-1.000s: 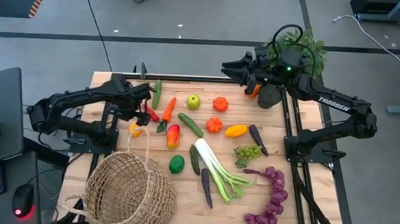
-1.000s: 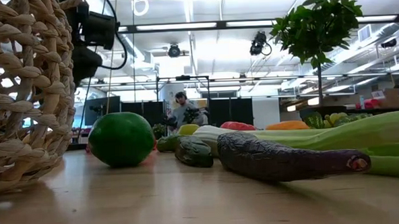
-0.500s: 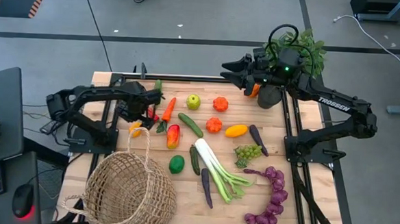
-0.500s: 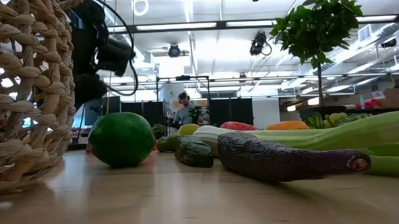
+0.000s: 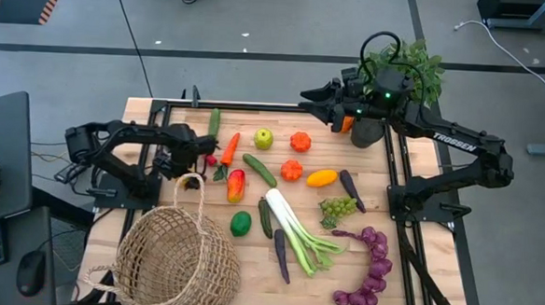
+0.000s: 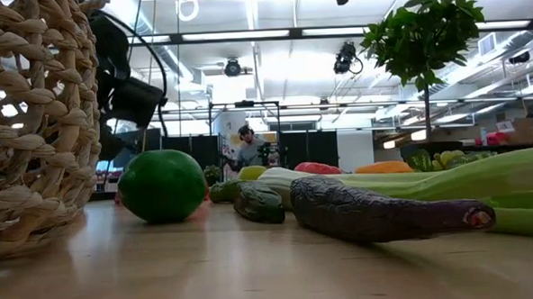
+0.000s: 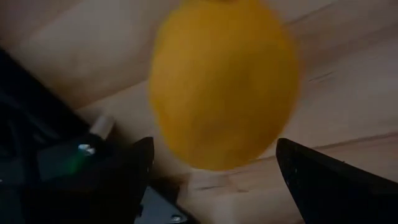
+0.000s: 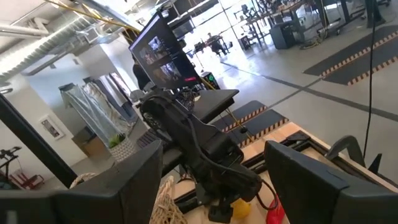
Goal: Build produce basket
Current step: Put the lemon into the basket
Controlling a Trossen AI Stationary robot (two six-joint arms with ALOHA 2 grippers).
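Hovering over a yellow fruit (image 7: 224,84), left hand (image 5: 186,160) spread open

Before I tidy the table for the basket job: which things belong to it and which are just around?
Part of the job:
- basket
- yellow fruit, between the open fingers of the left gripper
- leek
- string of purple onions
- carrot

Just around:
- potted plant
- right gripper, open, raised over the table's far edge
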